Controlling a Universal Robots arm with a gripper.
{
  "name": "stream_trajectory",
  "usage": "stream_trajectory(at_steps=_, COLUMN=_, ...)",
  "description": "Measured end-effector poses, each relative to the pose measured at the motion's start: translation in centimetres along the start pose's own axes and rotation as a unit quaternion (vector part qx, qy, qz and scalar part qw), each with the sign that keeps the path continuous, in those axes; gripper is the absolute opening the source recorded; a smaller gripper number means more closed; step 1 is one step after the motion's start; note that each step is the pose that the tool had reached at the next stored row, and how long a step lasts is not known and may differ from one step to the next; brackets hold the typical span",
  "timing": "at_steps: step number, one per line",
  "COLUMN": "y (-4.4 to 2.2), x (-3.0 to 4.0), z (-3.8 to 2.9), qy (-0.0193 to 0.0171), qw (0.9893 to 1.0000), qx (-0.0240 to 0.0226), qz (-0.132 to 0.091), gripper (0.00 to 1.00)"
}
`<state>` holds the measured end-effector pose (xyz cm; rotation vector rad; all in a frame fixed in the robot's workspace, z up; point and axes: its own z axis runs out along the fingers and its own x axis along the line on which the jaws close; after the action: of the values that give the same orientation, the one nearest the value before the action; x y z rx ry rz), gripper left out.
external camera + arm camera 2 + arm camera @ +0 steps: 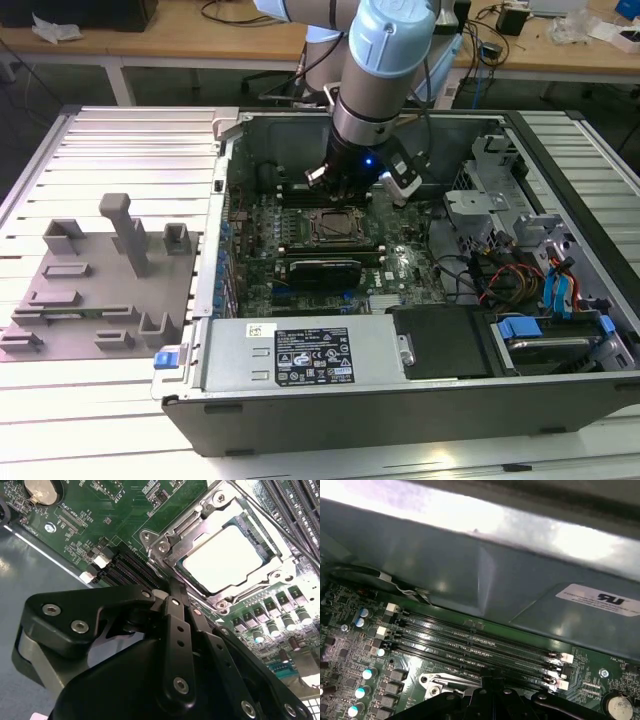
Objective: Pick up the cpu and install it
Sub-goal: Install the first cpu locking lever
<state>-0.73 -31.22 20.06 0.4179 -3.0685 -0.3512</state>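
The cpu, a shiny silver-white square, lies flat inside the metal socket frame on the green motherboard. In the exterior view the socket is at the middle of the open computer case, and my gripper hangs just over its far edge. In the second wrist view the black gripper has its fingers pressed together with nothing between them, and the tips are at the frame's edge beside the cpu. The gripper's tip also shows in the first wrist view, in front of the memory slots.
A grey fixture plate with upright blocks lies on the slatted table at the exterior view's left. Inside the case are the power supply, a drive cage and loose cables. The case wall rises close behind the memory slots.
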Motion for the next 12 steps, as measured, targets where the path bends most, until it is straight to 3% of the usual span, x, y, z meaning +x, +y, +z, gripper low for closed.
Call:
stream_trajectory(at_steps=6, y=0.15, x=-0.01, z=-0.64, qy=-0.0001, qw=1.0, qx=0.0, qz=0.0, gripper=0.11)
stream_trajectory(at_steps=12, y=0.4, x=-0.02, z=-0.59, qy=-0.0006, qw=1.0, qx=-0.0017, qz=0.0, gripper=0.11)
